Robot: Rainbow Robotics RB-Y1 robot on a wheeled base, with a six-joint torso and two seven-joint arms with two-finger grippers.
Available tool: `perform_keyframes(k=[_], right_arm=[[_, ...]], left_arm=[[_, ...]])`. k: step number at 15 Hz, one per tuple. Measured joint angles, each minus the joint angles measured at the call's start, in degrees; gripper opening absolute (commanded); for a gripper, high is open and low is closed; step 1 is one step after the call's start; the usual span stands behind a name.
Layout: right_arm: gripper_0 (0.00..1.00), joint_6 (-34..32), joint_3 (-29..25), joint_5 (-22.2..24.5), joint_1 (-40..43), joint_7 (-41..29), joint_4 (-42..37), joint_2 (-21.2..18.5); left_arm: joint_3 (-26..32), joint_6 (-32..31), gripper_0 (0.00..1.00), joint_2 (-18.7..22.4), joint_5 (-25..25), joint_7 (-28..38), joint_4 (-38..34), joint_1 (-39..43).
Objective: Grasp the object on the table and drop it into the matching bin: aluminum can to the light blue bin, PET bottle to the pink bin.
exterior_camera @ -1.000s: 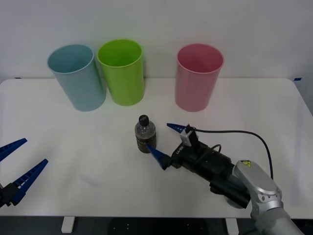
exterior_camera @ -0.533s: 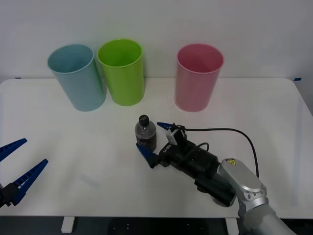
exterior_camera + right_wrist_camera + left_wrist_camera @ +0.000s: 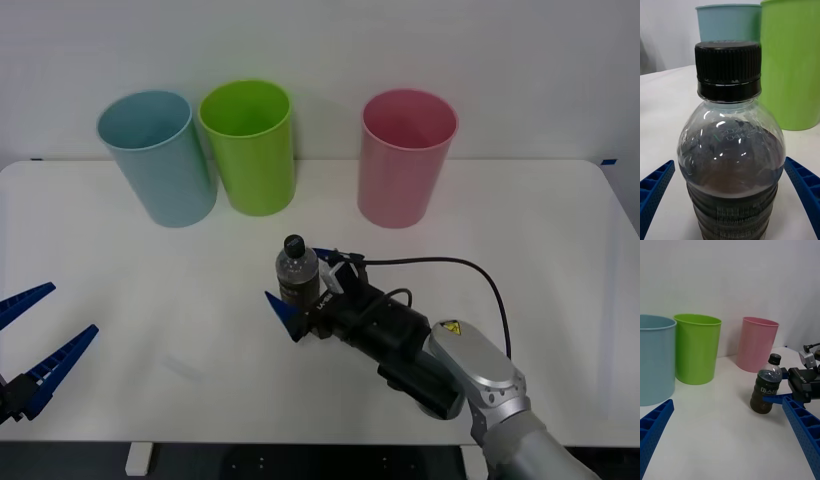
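Note:
The PET bottle (image 3: 297,270), small and clear with a black cap and dark contents, stands upright at the middle of the white table (image 3: 520,230). My right gripper (image 3: 297,279) is open around it, one blue finger on each side. In the right wrist view, gaps separate both fingers (image 3: 655,195) from the bottle (image 3: 732,150). The pink bin (image 3: 405,160) stands behind the bottle to the right, and the light blue bin (image 3: 160,160) at the far left. My left gripper (image 3: 70,310) waits open at the table's left front edge.
A lime green bin (image 3: 250,150) stands right beside the light blue one, with a wider gap between it and the pink bin. A black cable (image 3: 450,265) arches over the right arm. The left wrist view takes in the bottle (image 3: 767,390) and all three bins.
My right gripper has slid left along the table, from beside the bottle to straddling it. The bottle and the left arm have stayed put.

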Motion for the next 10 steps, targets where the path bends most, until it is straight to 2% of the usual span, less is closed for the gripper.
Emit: perform_keyframes(k=[3, 4, 5, 6, 10], right_arm=[[1.00, 0.92, 0.20, 0.15, -0.10, 0.00, -0.01, 0.40], [0.80, 1.16, 0.23, 0.20, -0.10, 0.02, -0.06, 0.50], [0.15, 1.31, 0.21, 0.24, -0.10, 0.13, -0.06, 0.55], [0.00, 1.45, 0.28, 0.29, -0.10, 0.20, -0.01, 0.59], [0.00, 1.82, 0.34, 0.33, -0.09, -0.06, -0.02, 0.65]], left_arm=[[0.00, 0.00, 1.00, 0.00, 0.00, 0.00, 0.00, 0.00], [0.00, 0.00, 1.00, 0.00, 0.00, 0.00, 0.00, 0.00], [0.00, 0.00, 1.00, 0.00, 0.00, 0.00, 0.00, 0.00], [0.00, 0.00, 1.00, 0.00, 0.00, 0.00, 0.00, 0.00], [0.00, 0.00, 1.00, 0.00, 0.00, 0.00, 0.00, 0.00]])
